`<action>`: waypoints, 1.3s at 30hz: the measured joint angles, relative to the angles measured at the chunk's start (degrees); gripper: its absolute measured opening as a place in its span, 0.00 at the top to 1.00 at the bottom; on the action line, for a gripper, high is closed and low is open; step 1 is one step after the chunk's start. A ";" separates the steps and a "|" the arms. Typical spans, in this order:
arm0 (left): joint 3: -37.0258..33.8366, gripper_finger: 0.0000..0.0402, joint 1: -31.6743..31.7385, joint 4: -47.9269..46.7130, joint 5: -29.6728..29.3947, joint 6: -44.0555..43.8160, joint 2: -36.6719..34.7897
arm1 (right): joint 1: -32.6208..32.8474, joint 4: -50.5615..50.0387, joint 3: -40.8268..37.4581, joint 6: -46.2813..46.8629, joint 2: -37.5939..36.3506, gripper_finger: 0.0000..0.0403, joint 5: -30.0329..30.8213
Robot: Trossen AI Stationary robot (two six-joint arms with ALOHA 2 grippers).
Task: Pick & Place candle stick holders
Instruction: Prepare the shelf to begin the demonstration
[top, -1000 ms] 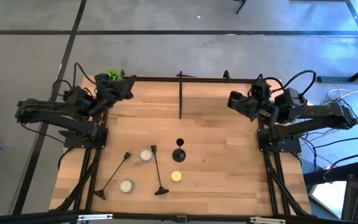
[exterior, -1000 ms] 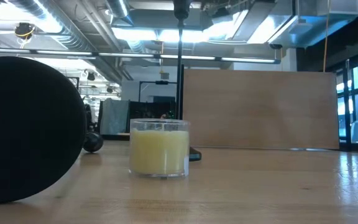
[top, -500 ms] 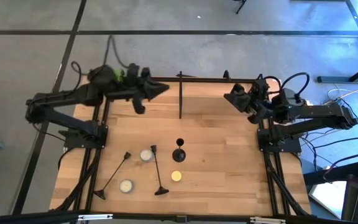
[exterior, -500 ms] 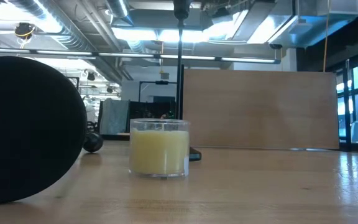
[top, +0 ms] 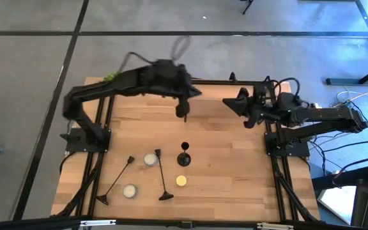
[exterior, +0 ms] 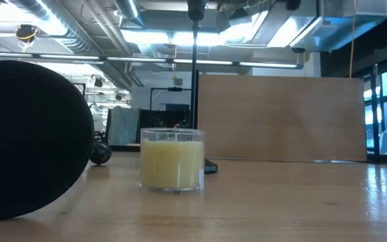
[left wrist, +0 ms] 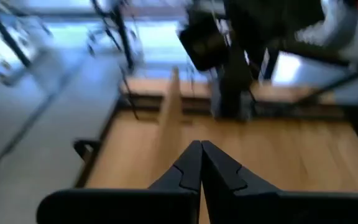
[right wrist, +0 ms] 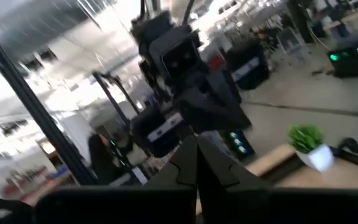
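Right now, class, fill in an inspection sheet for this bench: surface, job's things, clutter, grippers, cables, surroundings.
Surface: wooden table, black frame.
Job's things: short candle stick holder upright at centre; two tall candle stick holders lying down, untouched.
Clutter: three candles; potted plant at the far left corner.
Grippers: left gripper shut, above the far middle; right gripper shut, far right; both empty.
Cables: bundle off the right edge.
Surroundings: grey floor; room with ceiling lights.
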 joint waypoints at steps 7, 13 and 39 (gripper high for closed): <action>8.82 0.89 2.04 -12.47 1.31 10.42 11.38 | 0.02 -5.44 -0.01 -4.27 -0.42 0.89 1.48; 13.67 0.71 2.34 -16.67 -3.30 20.58 16.09 | 0.19 -11.16 -0.01 -5.36 -3.16 0.64 3.38; 13.81 0.53 4.65 -12.31 -1.67 23.09 23.74 | 0.28 -13.36 0.00 -4.90 -6.54 0.38 2.86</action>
